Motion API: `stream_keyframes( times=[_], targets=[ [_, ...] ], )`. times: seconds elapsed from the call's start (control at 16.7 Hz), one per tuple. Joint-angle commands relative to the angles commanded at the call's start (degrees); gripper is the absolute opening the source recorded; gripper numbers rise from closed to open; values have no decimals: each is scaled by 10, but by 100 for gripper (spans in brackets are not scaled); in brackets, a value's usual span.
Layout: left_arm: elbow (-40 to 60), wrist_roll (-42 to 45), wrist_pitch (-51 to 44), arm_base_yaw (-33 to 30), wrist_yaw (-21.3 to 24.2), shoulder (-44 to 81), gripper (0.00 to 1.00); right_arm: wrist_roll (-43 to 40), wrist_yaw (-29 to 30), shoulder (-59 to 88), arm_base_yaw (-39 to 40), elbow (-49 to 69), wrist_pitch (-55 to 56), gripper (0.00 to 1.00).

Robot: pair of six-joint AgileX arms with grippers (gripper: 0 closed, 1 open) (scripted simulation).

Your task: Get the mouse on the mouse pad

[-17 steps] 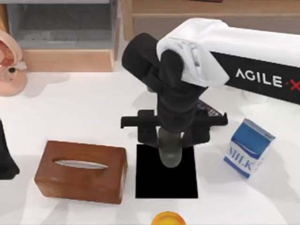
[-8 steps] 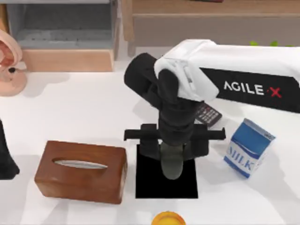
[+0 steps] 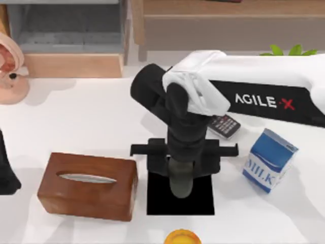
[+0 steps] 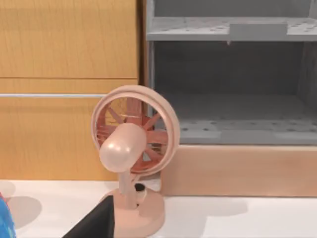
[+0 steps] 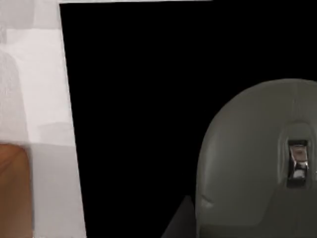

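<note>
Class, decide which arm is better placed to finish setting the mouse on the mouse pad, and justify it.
Right. The right gripper hangs above the mouse pad with the mouse over it; the left arm sits at the table's left edge.

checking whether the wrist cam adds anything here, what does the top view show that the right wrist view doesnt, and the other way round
Top view alone: the right arm reaching over the table, its tool above the mouse pad's far edge, the brown tissue box, the milk carton, the black keypad device, the pink fan and an orange object at the near edge.

Right wrist view alone: the mouse's scroll wheel and its smooth shell seen close.

Both: the grey mouse lying over the black mouse pad, with white table beside the pad.
</note>
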Motion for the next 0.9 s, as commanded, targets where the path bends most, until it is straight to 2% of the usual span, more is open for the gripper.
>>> stream_keyframes(
  times=[0.72,0.9],
  targets=[
    [0,0,0,0,0,0,100,0,0,0,0,0,0,98],
    [0,0,0,0,0,0,100,0,0,0,0,0,0,100]
  ],
)
